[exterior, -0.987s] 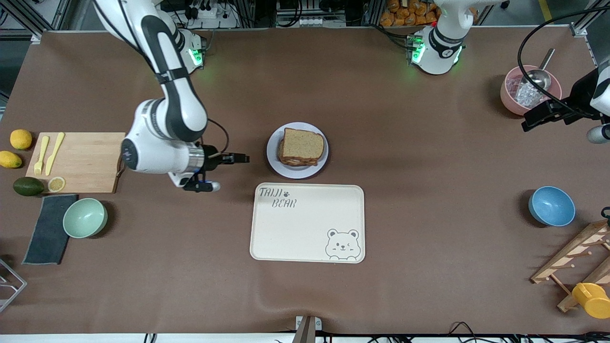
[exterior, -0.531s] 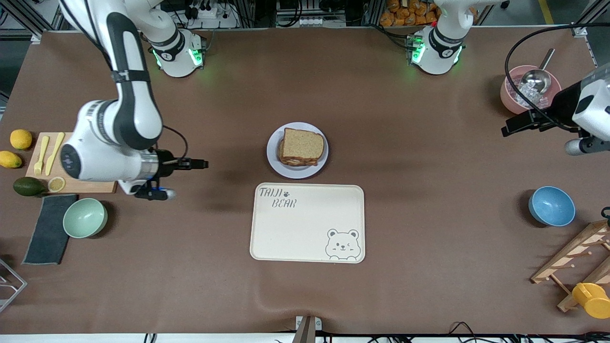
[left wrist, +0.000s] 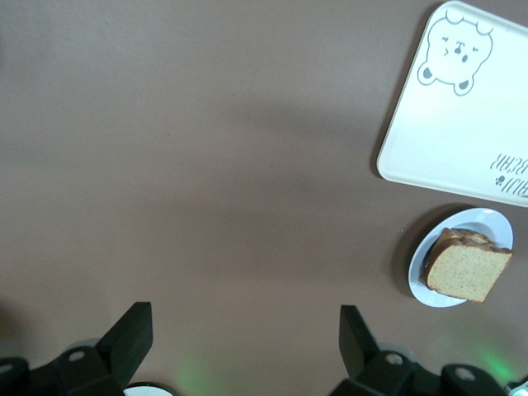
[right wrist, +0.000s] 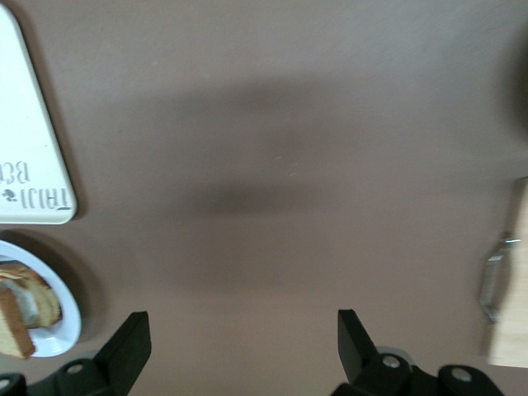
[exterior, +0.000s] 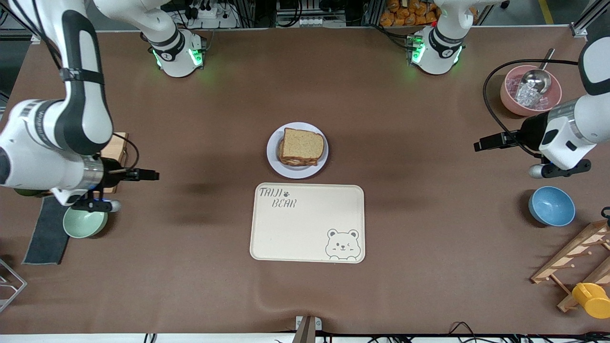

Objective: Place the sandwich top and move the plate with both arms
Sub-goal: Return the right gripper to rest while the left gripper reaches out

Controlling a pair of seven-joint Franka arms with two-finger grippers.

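The sandwich top (exterior: 302,144) lies flat on the stacked sandwich on the plate (exterior: 274,159) at the table's middle. It also shows in the left wrist view (left wrist: 468,272) on the plate (left wrist: 495,221). The plate's edge (right wrist: 66,322) shows in the right wrist view. My right gripper (exterior: 147,175) is open and empty over bare table beside the cutting board, well off from the plate (right wrist: 243,334). My left gripper (exterior: 481,144) is open and empty over bare table toward the left arm's end (left wrist: 246,330).
A cream bear-print tray (exterior: 305,228) lies just nearer the camera than the plate. A green bowl (exterior: 83,224), dark cloth (exterior: 45,233) and cutting board (exterior: 114,150) are under the right arm. A pink bowl with scoop (exterior: 512,102), blue bowl (exterior: 551,206) and wooden rack (exterior: 576,257) are at the left arm's end.
The right arm has swung away from the plate toward its own end of the table. The left gripper has moved from the pink bowl inward over bare table. The sandwich has not moved.
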